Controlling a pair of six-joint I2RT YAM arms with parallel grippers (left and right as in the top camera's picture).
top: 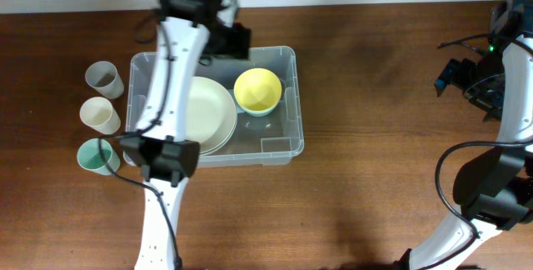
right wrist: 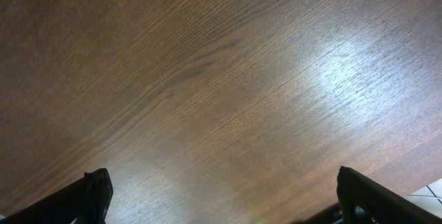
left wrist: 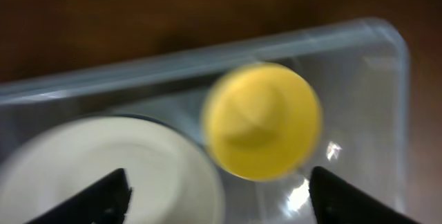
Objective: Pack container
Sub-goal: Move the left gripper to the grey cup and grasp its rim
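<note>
The clear container (top: 293, 103) stands left of the table's middle. Inside it, a yellow bowl (top: 256, 91) sits at the right and a stack of cream plates (top: 210, 113) at the left. My left gripper (top: 233, 43) hovers over the container's far edge. In the left wrist view it (left wrist: 221, 203) is open and empty, above the yellow bowl (left wrist: 262, 120), the plates (left wrist: 103, 175) and the container's rim (left wrist: 207, 54). My right gripper (top: 454, 74) is far off at the table's right, open and empty over bare wood in its wrist view (right wrist: 228, 200).
Three cups stand in a column left of the container: grey (top: 104, 78), cream (top: 100, 115) and teal (top: 98, 156). The left arm crosses over the container's left half. A rectangular outline (top: 273, 145) shows on the container's bottom.
</note>
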